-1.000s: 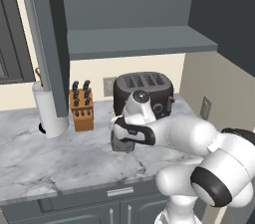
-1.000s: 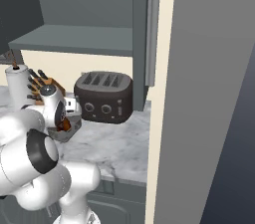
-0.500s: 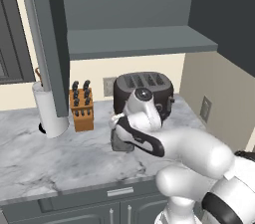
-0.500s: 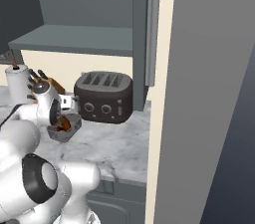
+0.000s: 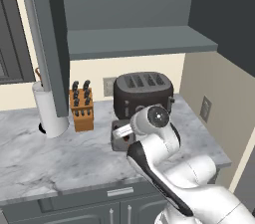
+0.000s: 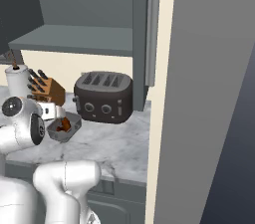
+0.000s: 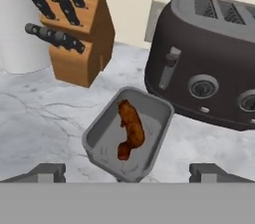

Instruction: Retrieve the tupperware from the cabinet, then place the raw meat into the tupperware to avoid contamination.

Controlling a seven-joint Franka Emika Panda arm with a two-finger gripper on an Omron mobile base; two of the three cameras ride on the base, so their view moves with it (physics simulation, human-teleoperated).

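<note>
Hand view: gripper (image 7: 127,172) wide apart, empty, above raw meat (image 7: 129,129) inside tupperware (image 7: 99,133)

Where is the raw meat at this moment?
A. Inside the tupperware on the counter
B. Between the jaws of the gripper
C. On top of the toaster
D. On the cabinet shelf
A: the raw meat lies inside the tupperware, which stands on the counter beside the toaster; the jaws stand open and apart from it.
</note>
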